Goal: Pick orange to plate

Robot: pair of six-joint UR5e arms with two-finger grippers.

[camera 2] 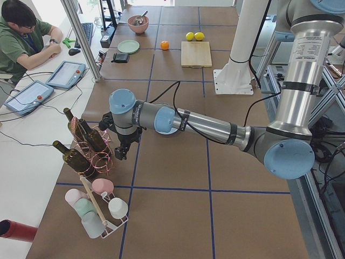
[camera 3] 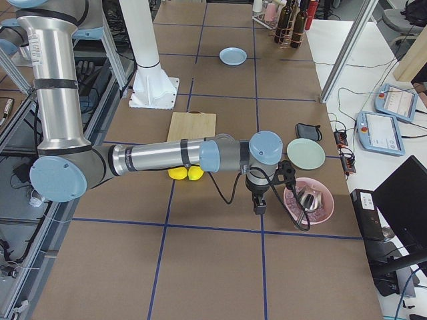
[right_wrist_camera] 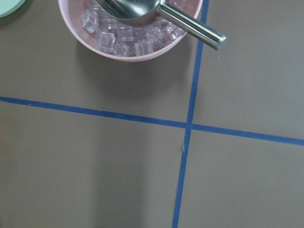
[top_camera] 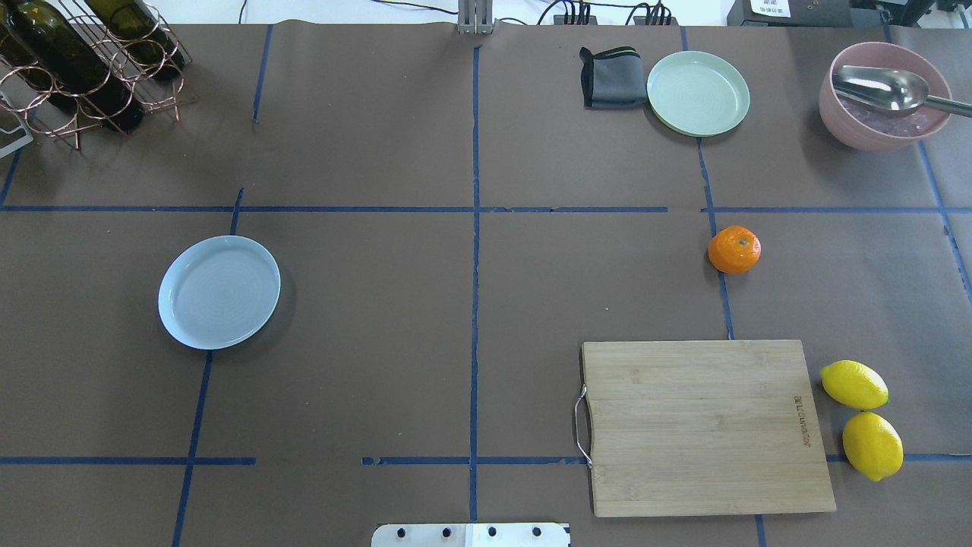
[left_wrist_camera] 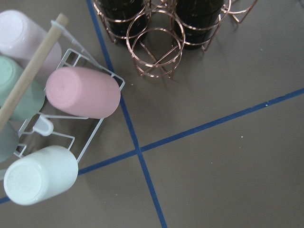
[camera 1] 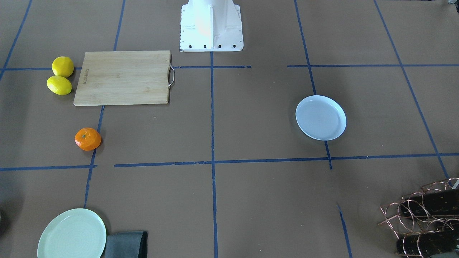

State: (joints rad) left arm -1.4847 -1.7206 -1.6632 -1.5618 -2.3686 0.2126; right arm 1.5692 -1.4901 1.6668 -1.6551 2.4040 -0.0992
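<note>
The orange (top_camera: 734, 249) sits alone on the brown table, on my right side beyond the cutting board; the front view also shows the orange (camera 1: 88, 139). The white plate (top_camera: 219, 292) lies bare on my left side, far from the fruit, and the same plate (camera 1: 320, 117) shows in the front view. My left gripper (camera 2: 119, 154) hangs by the wine rack at the table's left end, seen only from the side, so I cannot tell its state. My right gripper (camera 3: 259, 207) hovers near the pink bowl at the right end; I cannot tell its state either.
A wooden cutting board (top_camera: 702, 425) lies near the base, with two lemons (top_camera: 862, 410) beside it. A pale green plate (top_camera: 698, 93), grey cloth (top_camera: 611, 76) and pink bowl (top_camera: 885, 95) with ice and a scoop stand at the far right. A wine rack (top_camera: 83, 64) and cup rack (left_wrist_camera: 57, 123) occupy the left end.
</note>
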